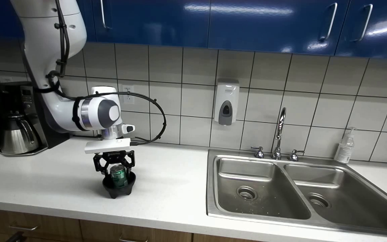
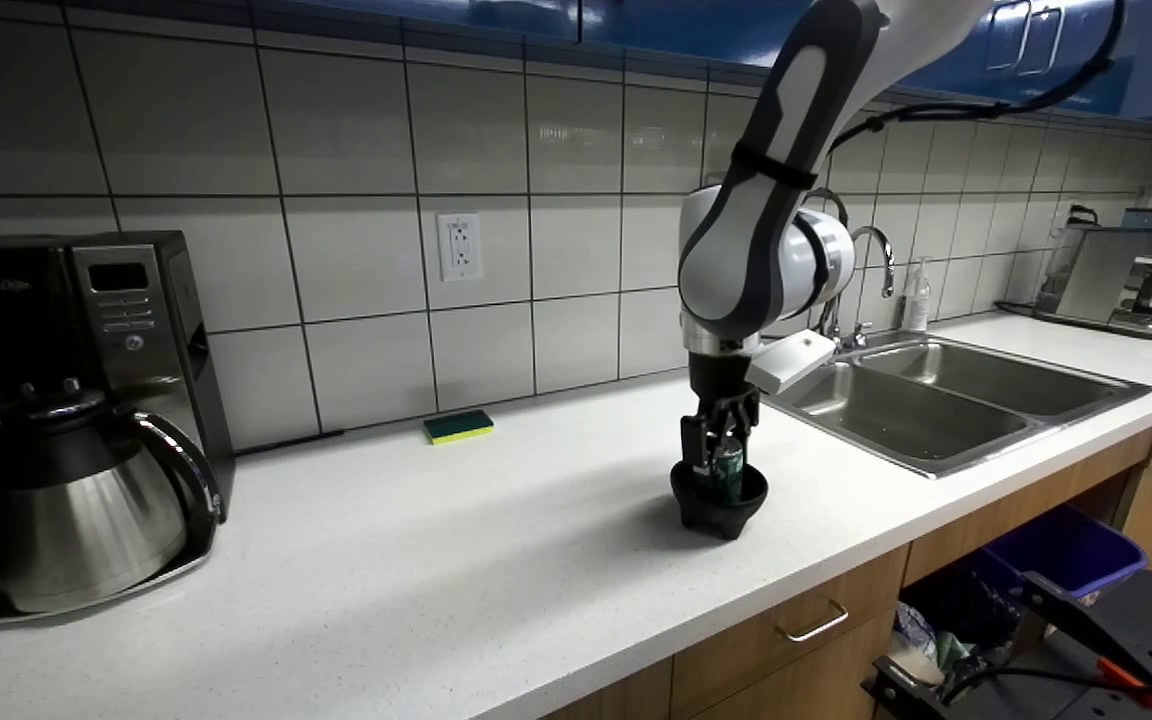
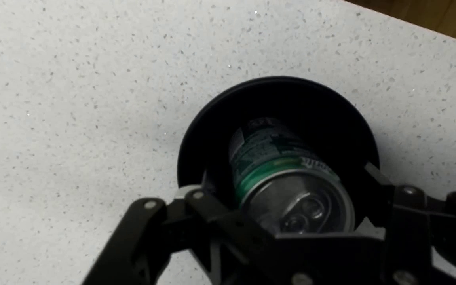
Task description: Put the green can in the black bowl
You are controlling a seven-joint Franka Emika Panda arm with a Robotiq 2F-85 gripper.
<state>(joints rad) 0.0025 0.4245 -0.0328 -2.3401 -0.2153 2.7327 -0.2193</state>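
The green can (image 1: pixel 119 177) stands inside the black bowl (image 1: pixel 117 192), leaning slightly, with its top above the rim. The can also shows in an exterior view (image 2: pixel 729 470), in the bowl (image 2: pixel 721 515) on the white counter. In the wrist view I see the can's silver top and green side (image 3: pixel 265 148) within the round black bowl (image 3: pixel 311 99). My gripper (image 1: pixel 118 172) points down over the bowl. Its fingers (image 3: pixel 291 180) are spread on both sides of the can, with dark gaps between. The can's base and the fingertips' ends are hidden in the bowl's shadow.
A double steel sink (image 1: pixel 213 188) lies to one side of the bowl. A coffee maker with a steel carafe (image 2: pixel 86 510) stands on the other side. A green and yellow sponge (image 2: pixel 458 427) lies by the tiled wall. The counter's front edge (image 2: pixel 636 640) runs near the bowl.
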